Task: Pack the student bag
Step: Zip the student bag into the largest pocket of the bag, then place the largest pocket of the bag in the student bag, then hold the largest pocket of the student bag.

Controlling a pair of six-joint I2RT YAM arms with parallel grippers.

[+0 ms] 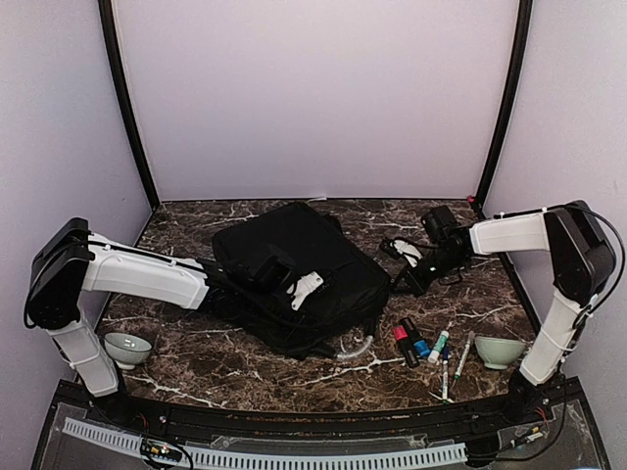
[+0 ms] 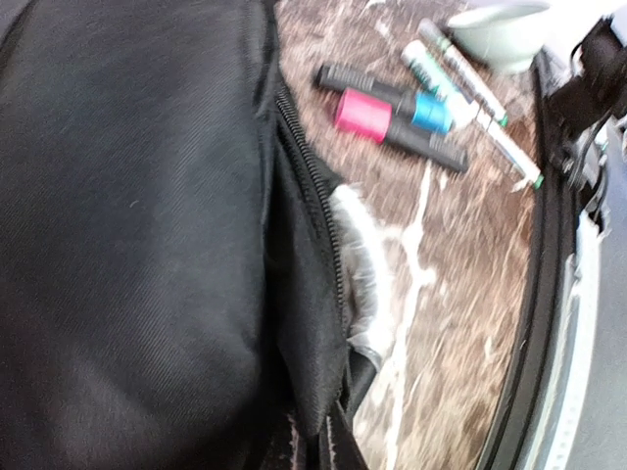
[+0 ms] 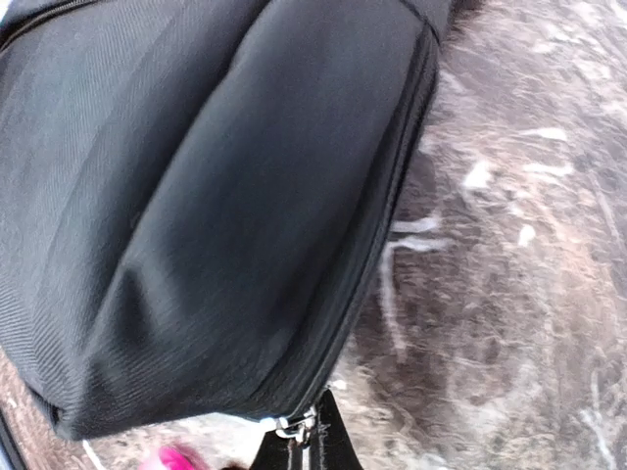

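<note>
The student bag [image 1: 284, 259], a large black backpack, lies flat in the middle of the table. My left gripper [image 1: 318, 304] reaches over it. In the left wrist view its fingers [image 2: 328, 436] are shut on the black fabric edge beside the zipper [image 2: 309, 186], with a grey loop [image 2: 361, 269] sticking out next to it. My right gripper [image 1: 404, 284] is at the bag's right edge. In the right wrist view it [image 3: 306, 441] is shut on the metal zipper pull [image 3: 294, 428] at the bag's corner [image 3: 225, 196].
Several markers lie in front of the bag on the right: a pink-capped one [image 1: 401, 339], a blue-capped one [image 1: 419, 343], and white ones [image 1: 439, 345]. A pale bowl [image 1: 500, 351] stands at the front right, another [image 1: 127, 348] at the front left. Cables [image 1: 397, 247] lie behind the right gripper.
</note>
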